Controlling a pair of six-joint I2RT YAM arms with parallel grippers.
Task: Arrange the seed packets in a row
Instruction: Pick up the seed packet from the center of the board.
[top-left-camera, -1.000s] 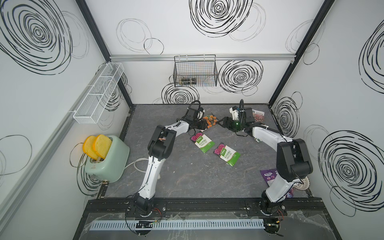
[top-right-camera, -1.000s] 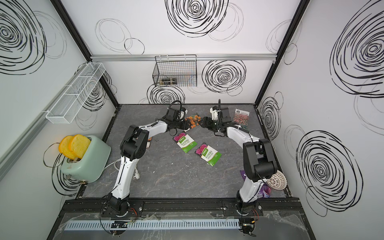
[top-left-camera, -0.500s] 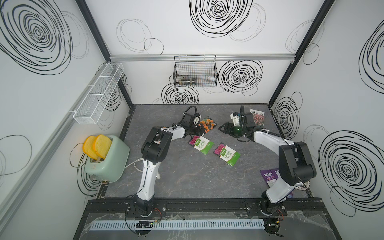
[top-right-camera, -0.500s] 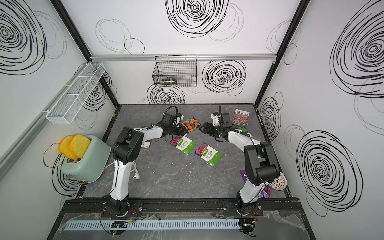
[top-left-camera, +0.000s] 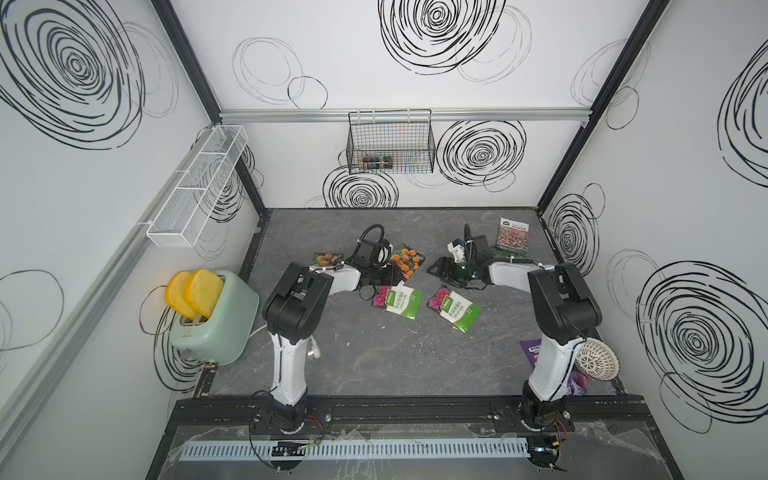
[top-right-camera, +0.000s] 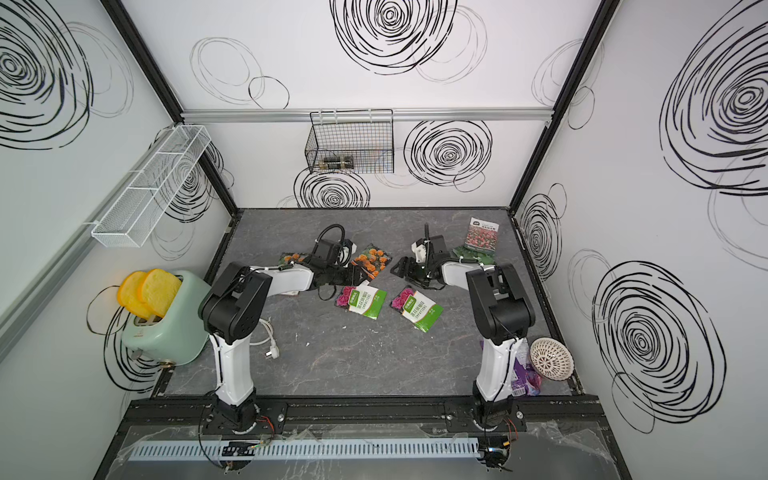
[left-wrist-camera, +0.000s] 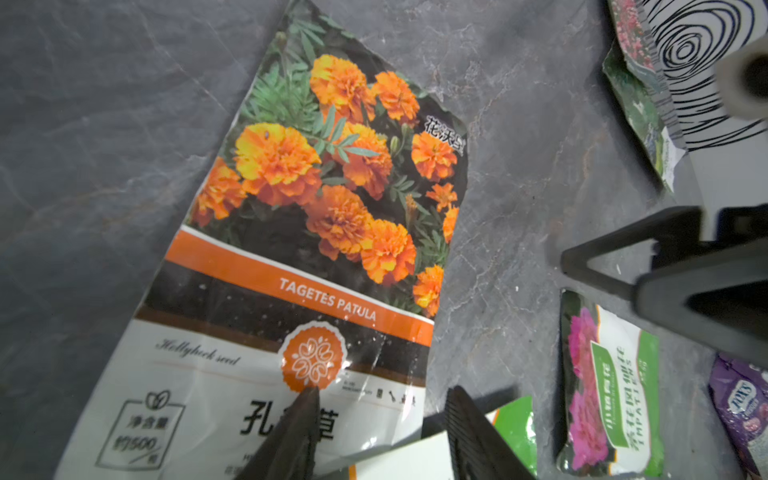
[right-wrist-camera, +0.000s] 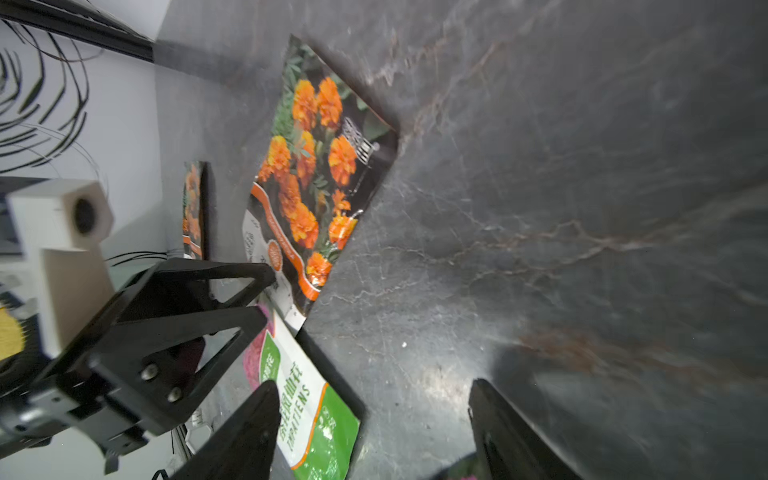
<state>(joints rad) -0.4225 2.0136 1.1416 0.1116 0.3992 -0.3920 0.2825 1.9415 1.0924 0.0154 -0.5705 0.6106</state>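
The orange-flower packet (left-wrist-camera: 316, 232) carries the clearest print, seen in the left wrist view: white capitals "TAGETES PATULA" on its orange band; below, in script on the white panel, "Hollyhock seed"; large black characters "孔" and "草", the one between them covered; a boxed note "净含量 约500粒" near the corner; small white characters beginning "花沃" beside the flowers; a green-white packet (left-wrist-camera: 611, 395) bears "IMPATIENS" in green capitals along its white panel, next to white characters on green too blurred to read; the other green-white packet (right-wrist-camera: 307, 407) shows the same word in the right wrist view; the purple pouch (left-wrist-camera: 744, 407) has a logo too blurred to read; the red-pink packet (top-left-camera: 514, 235) has header print too small to read in a top view
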